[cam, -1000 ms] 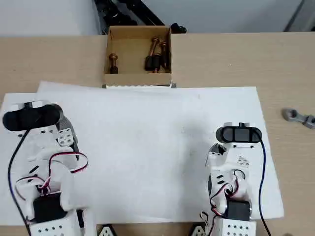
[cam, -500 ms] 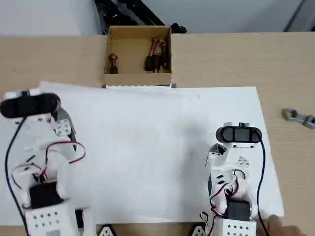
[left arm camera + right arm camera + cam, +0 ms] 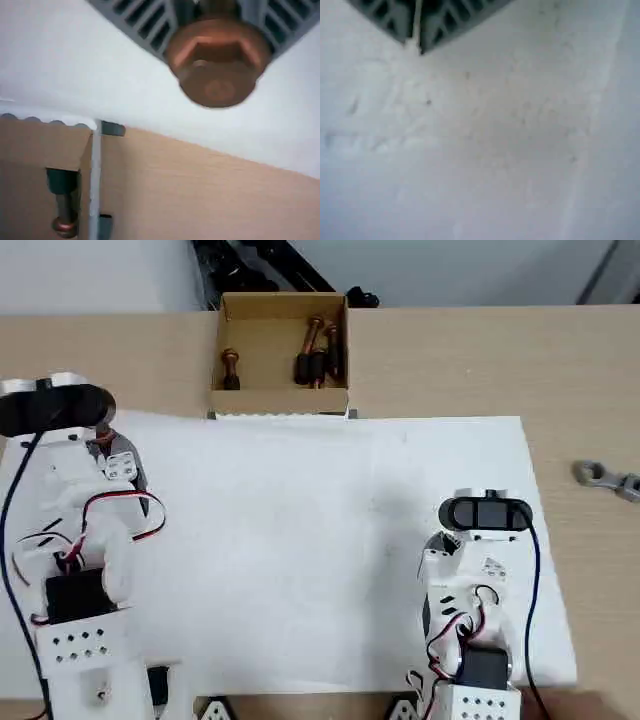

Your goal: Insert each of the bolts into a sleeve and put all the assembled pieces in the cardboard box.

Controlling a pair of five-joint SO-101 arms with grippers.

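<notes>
Bright, even overhead light in the high view leaves the white paper (image 3: 300, 560) nearly washed out, with one faint soft shadow at centre right beside the right arm (image 3: 470, 580). At the top of the left wrist view the bolt (image 3: 217, 65) shows a dull sheen on its head; the right wrist view's paper looks flat and greyer

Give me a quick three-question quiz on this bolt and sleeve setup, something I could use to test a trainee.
1. True or false: the right claw is shut above the white paper.
2. How many assembled pieces lie in the cardboard box? A) two B) four C) five
3. Fill in: the left claw grips a copper-coloured ____ by its shank, hex head showing.

Key: 1 true. 2 B. 3 bolt.
</notes>
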